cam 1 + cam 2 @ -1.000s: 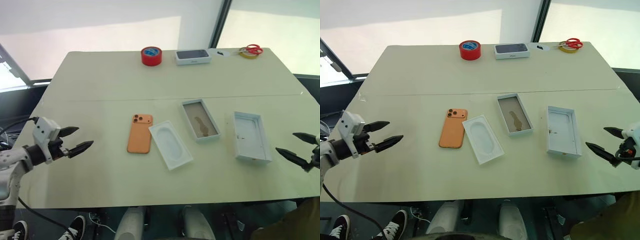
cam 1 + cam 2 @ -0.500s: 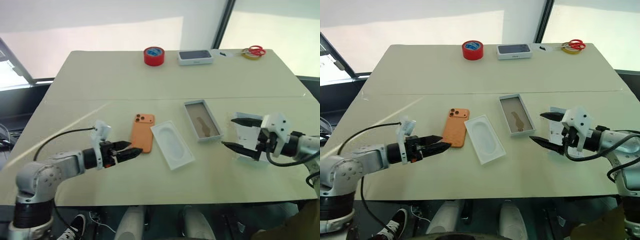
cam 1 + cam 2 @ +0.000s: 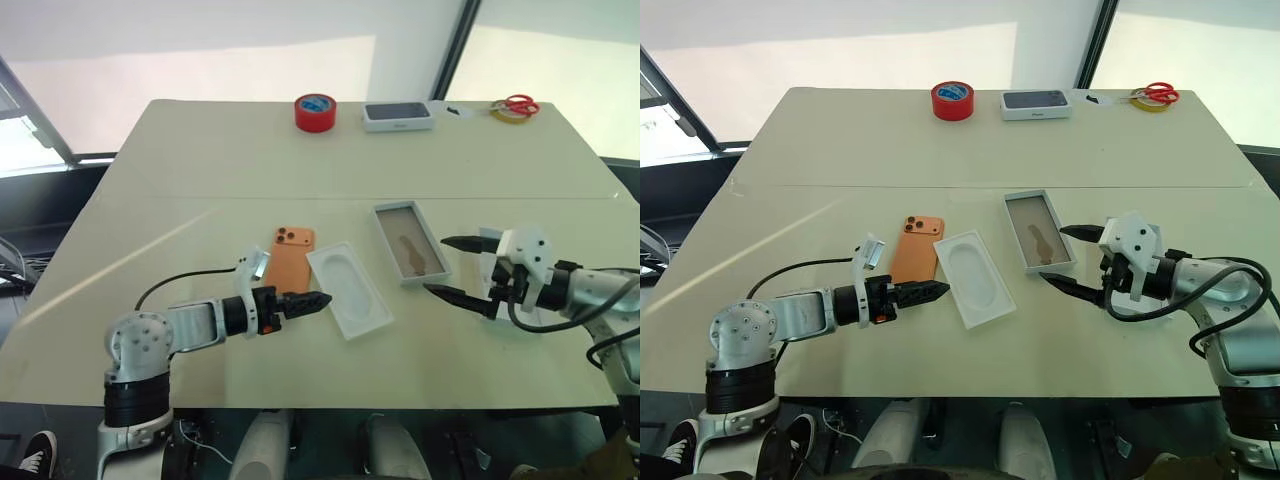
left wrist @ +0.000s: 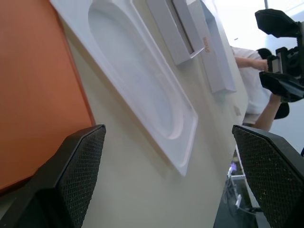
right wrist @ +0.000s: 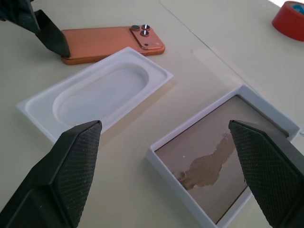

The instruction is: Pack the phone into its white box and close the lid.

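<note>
Looking down from my head, I see the phone (image 3: 284,267) lying face-down on the desk (image 3: 200,170), camera cluster toward the far side, with the white moulded insert (image 3: 347,289) just beside it on its right. My left gripper (image 3: 308,300) sits low at the phone's near corner, which I judge is the approach for a pickup; its jaws hold nothing, though from this angle their spread is hard to read. The white box (image 3: 408,242), tan floor up, lies beyond the insert, and my right gripper (image 3: 448,267) hovers at its near right side, jaws wide apart and empty, likely placed to steady the box. The lid (image 3: 488,252) is mostly hidden behind that arm. A red tape roll (image 3: 316,111), a closed dark-topped box (image 3: 397,115) and scissors (image 3: 515,104) sit along the far edge.

From my left wrist, the jaws stand wide apart, the phone's orange back close against one finger, the insert stretching ahead; the phone is cut off, so I cannot tell whether the finger touches it.

From my right wrist, the open jaws frame the insert and the box's near corner, and the box's far end is in view.
</note>
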### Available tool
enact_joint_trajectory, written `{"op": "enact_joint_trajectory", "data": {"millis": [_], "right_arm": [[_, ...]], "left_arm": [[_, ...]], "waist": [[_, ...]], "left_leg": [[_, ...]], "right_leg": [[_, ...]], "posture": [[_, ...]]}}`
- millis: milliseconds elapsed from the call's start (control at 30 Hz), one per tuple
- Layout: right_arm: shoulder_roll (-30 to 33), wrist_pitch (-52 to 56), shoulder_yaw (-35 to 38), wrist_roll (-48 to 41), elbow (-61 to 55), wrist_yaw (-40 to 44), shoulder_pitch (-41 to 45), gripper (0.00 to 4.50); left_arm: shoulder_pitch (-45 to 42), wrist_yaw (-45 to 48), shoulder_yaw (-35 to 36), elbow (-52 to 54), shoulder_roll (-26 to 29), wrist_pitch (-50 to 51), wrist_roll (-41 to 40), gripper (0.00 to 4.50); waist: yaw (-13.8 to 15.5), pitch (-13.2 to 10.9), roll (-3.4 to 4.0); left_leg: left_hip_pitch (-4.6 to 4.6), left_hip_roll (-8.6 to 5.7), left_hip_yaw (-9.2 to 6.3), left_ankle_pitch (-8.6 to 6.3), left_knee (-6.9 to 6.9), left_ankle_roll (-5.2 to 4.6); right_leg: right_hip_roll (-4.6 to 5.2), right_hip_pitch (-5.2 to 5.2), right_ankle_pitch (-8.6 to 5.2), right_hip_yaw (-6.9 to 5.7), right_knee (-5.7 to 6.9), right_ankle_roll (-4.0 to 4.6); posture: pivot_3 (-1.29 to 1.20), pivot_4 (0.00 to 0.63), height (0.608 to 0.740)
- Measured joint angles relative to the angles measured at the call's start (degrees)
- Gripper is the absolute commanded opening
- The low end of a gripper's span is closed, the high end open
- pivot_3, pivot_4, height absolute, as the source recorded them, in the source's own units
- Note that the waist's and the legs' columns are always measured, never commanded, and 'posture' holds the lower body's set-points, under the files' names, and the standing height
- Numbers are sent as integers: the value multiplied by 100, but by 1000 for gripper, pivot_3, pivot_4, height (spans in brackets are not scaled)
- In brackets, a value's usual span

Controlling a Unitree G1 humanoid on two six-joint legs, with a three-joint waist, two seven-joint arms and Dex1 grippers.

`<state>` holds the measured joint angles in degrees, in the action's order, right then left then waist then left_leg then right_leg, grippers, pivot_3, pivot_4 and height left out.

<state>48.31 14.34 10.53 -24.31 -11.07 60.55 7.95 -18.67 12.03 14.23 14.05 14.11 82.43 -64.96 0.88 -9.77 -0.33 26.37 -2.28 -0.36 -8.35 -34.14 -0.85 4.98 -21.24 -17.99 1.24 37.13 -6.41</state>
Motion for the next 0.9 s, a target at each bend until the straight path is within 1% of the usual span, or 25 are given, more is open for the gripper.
{"op": "enact_joint_trajectory", "data": {"millis": [133, 367, 433, 467, 500, 533, 700, 900], "right_arm": [[-3, -41, -25, 62, 25, -28, 16, 4467], [-89, -88, -76, 111, 47, -111, 18, 4467], [-118, -106, -79, 125, 51, -130, 18, 4500], [-118, -120, -79, 144, 53, -142, 18, 4500], [-118, -135, -79, 158, 58, -160, 18, 4500], [-119, -154, -79, 165, 69, -168, 18, 4500], [-119, -237, -79, 174, 131, -176, 18, 4500], [-132, -336, -79, 248, 148, -203, 18, 4500]], "left_arm": [[-89, -100, -21, -173, -154, -41, 23, 4500], [-242, -95, -359, -326, -366, -314, 295, 4500], [-260, -104, -355, -415, -440, -343, 315, 3973], [-263, -128, -355, -466, -451, -365, 347, 3625], [-263, -143, -360, -517, -449, -400, 389, 3107], [-264, -167, -369, -559, -440, -403, 439, 2707], [-268, -82, -431, -601, -342, -283, 437, 2707], [-315, -140, -424, -674, -404, -251, 468, 2707]], "waist": [[-10, 1, 0], [-9, 2, 0], [-9, 3, 2], [-9, 3, 1], [-11, 3, 1], [-11, 3, 1], [-13, 2, 0], [-12, 2, 0]], "left_leg": [[-1, 0, 0, 0, -1, 0], [-2, 0, 0, 0, 0, 0], [-2, 0, 0, 0, 0, 0], [-2, 0, 0, 0, 0, 0], [-2, 0, 0, 0, 0, 0], [-2, 0, 0, 0, 0, 0], [-1, 0, 0, 0, 0, 0], [-1, 0, 0, 0, 0, 0]], "right_leg": [[0, 2, 0, 1, 0, 0], [0, 4, 0, 0, -1, 0], [0, 4, 0, 0, -1, 0], [0, 4, 0, 0, -1, 0], [0, 3, 0, 0, -1, 0], [0, 2, 0, 1, -1, 0], [0, 1, 0, 0, -1, 0], [0, 1, 0, 0, -1, 0]], "posture": [[0, 150, 738], [0, 150, 738], [0, 150, 738], [0, 150, 738], [0, 150, 738], [0, 150, 738], [0, 150, 738], [0, 150, 738]]}}
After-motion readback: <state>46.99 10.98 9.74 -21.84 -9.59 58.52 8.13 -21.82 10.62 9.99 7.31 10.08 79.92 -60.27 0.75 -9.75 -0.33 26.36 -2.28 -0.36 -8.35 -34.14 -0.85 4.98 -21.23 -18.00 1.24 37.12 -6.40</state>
